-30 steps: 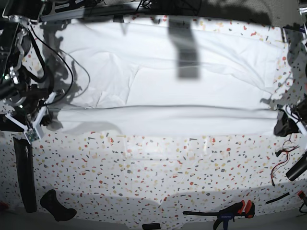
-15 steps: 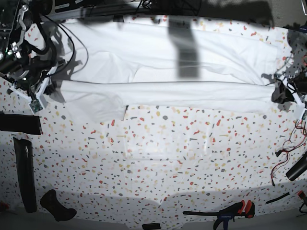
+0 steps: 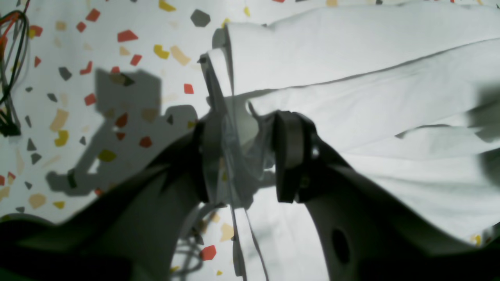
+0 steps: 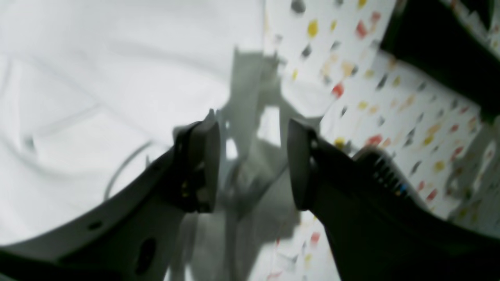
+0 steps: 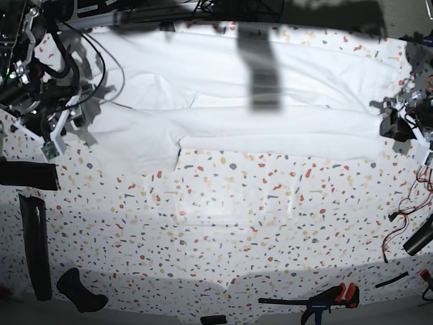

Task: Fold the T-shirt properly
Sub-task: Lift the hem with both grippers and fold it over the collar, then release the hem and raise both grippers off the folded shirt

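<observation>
Two grippers stand open, left gripper (image 3: pixel 244 156) around a fold, right gripper (image 4: pixel 252 160) empty; the wrinkled white cloth T-shirt (image 5: pixel 270 115) lies lengthwise along the speckled bench's (image 5: pixel 223 223) far edge.

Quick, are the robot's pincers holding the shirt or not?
Left pincer: open, T-shirt edge between its jaws, not squeezed.
Right pincer: open, holding nothing.

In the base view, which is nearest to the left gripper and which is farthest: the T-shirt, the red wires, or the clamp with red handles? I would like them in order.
From the left gripper, at the right edge of the base view:
1. T-shirt, directly beside it, stretching away across the far side of the table.
2. Red wires, below it at the right edge.
3. Clamp with red handles, at the near edge of the table.
</observation>
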Robot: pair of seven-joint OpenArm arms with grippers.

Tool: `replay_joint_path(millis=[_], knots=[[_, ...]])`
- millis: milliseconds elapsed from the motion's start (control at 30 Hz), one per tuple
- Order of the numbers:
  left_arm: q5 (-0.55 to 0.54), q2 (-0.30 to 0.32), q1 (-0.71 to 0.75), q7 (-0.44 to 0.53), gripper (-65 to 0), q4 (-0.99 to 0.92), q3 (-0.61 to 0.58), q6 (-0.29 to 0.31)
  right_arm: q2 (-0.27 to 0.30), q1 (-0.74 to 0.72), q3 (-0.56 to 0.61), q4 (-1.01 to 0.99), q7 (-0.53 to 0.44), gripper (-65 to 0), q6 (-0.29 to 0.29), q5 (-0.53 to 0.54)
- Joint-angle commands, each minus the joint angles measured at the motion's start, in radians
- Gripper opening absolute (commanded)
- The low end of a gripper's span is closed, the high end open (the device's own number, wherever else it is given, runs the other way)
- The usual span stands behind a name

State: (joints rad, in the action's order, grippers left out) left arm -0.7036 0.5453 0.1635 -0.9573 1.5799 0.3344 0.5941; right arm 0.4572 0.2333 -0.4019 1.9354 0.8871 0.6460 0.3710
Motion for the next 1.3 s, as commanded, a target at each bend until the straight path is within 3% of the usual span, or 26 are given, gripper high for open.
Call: replay_joint_path(millis=[0, 67, 100, 200, 333, 533, 700, 800, 967, 1133, 1267], knots=[[-0.011, 0.02, -0.014, 0.023, -42.6, 0.018, 0.012, 0.0, 0.017, -0.024, -0.017, 0.018, -0.096, -36.8, -0.021, 0.014], [-0.011, 0.02, -0.015, 0.056, -42.6, 0.018, 0.012, 0.001, 0.016, -0.061, -0.029, 0.018, -0.225, -36.8, -0.079, 0.067], [-0.012, 0.02, -0.015, 0.072, -42.6, 0.019, 0.012, 0.001, 0.012, -0.097, -0.031, 0.018, -0.227, -36.8, -0.09, 0.083], [-0.011, 0.02, -0.015, 0.091, -42.6, 0.021, 0.012, 0.001, -0.047, -0.225, -0.03, 0.003, -0.13, -36.8, -0.089, 0.04], [-0.012, 0.017, -0.014, 0.091, -42.6, 0.022, 0.012, 0.001, -0.105, -0.343, -0.03, -0.123, -0.122, -36.8, -0.089, -0.016], [-0.012, 0.017, -0.015, 0.095, -42.6, 0.022, 0.012, 0.001, -0.108, -0.566, -0.03, -0.509, 0.037, -36.8, -0.089, -0.028], [-0.011, 0.017, -0.015, 0.095, -42.6, 0.022, 0.012, 0.001, -0.111, -0.719, -0.03, -0.761, 0.114, -36.8, -0.073, -0.027], [-0.012, 0.017, -0.014, 0.095, -42.6, 0.022, 0.012, 0.001, -0.111, -0.756, -0.029, -0.85, 0.128, -36.8, -0.031, -0.027], [-0.012, 0.017, -0.015, 0.095, -42.6, 0.022, 0.012, 0.0, -0.111, -0.757, -0.029, -0.929, 0.196, -36.9, -0.025, -0.027], [-0.012, 0.006, -0.017, 0.096, -42.6, 0.022, 0.012, 0.0, -0.114, -0.756, -0.029, -0.983, 0.202, -36.9, -0.023, -0.026], [-0.012, -0.012, -0.017, 0.098, -42.6, 0.022, 0.012, 0.001, -0.117, -0.756, -0.029, -0.995, 0.222, -37.0, 0.009, 0.03]])
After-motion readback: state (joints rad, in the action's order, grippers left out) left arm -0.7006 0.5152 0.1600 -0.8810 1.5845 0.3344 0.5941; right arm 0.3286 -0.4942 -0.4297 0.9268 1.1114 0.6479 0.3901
